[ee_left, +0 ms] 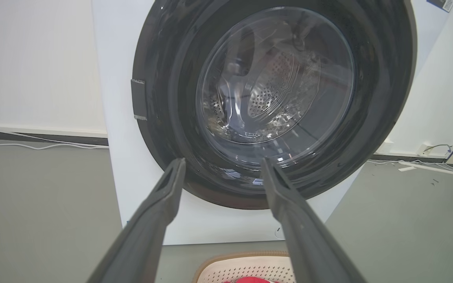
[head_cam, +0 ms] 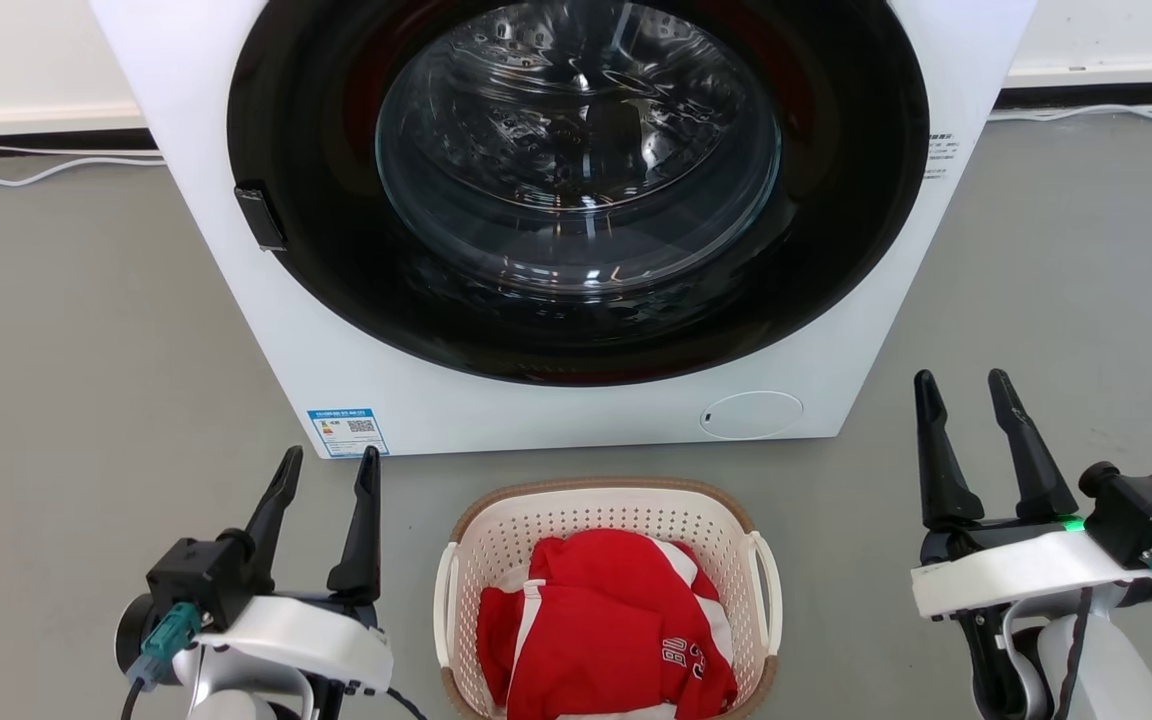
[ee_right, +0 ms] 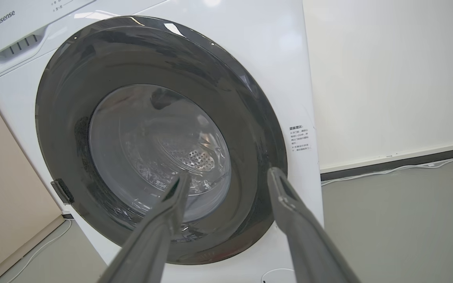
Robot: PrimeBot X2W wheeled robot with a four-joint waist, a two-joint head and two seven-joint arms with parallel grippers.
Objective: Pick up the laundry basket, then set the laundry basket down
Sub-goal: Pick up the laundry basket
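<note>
The laundry basket, cream perforated plastic with a brown rim and white loop side handles, sits on the grey floor at the bottom centre of the head view, holding red and white clothing. Its far rim shows low in the left wrist view as the laundry basket. My left gripper hangs open to the basket's left, apart from it. My right gripper is open to the basket's right, higher and farther off. Both point at the washing machine. In the wrist views the left gripper and right gripper hold nothing.
A white front-loading washing machine with a closed dark round door stands right behind the basket. White cables run along the wall base. Bare grey floor lies on both sides.
</note>
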